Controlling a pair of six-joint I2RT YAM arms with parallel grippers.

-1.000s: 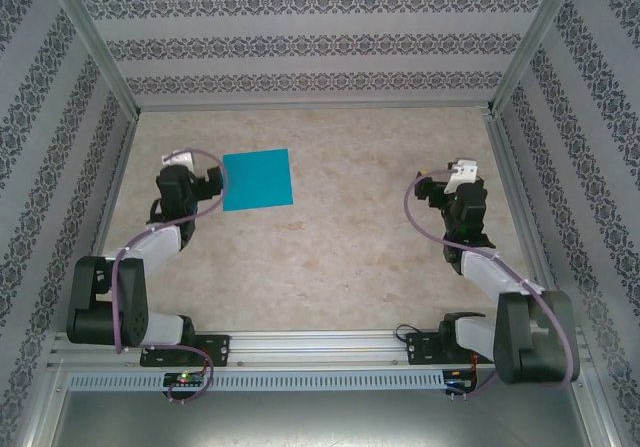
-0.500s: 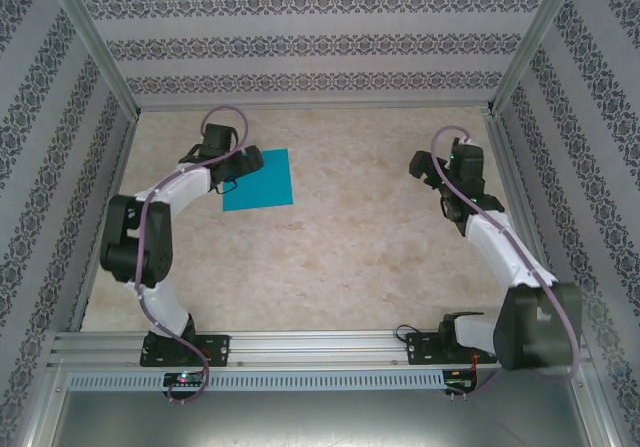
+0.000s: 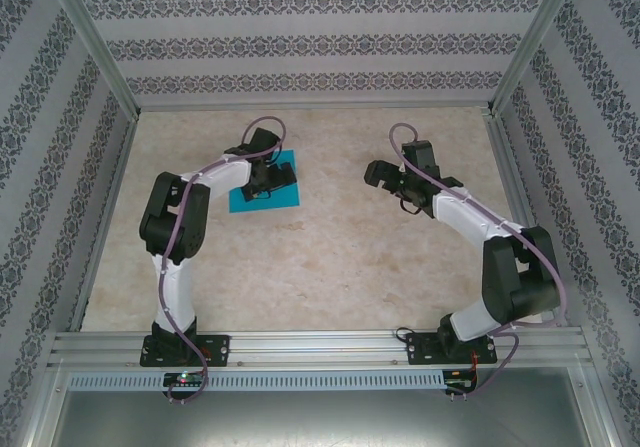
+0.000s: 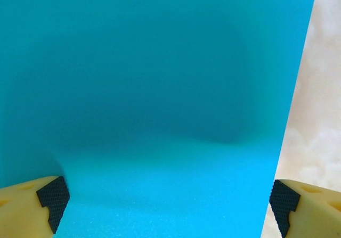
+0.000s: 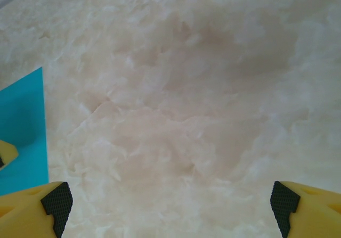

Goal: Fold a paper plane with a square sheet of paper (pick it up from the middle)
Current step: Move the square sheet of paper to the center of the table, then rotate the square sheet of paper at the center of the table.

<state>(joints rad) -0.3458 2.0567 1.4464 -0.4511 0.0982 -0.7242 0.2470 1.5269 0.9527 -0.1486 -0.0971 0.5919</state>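
Teal-blue square sheet of thin paper (image 3: 262,203): likely light, floppy, crease-prone; pinch its middle gently. Left jaws and right jaws both gape.

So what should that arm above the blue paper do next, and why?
Probably keep the left tool open and down on the paper and slide the sheet right, toward the middle of the table. The tool is already down at the paper, pushing it to the right, its fingers are spread wide with nothing between them, and the paper lies flat and unfolded on the table, so nothing is gripped yet.
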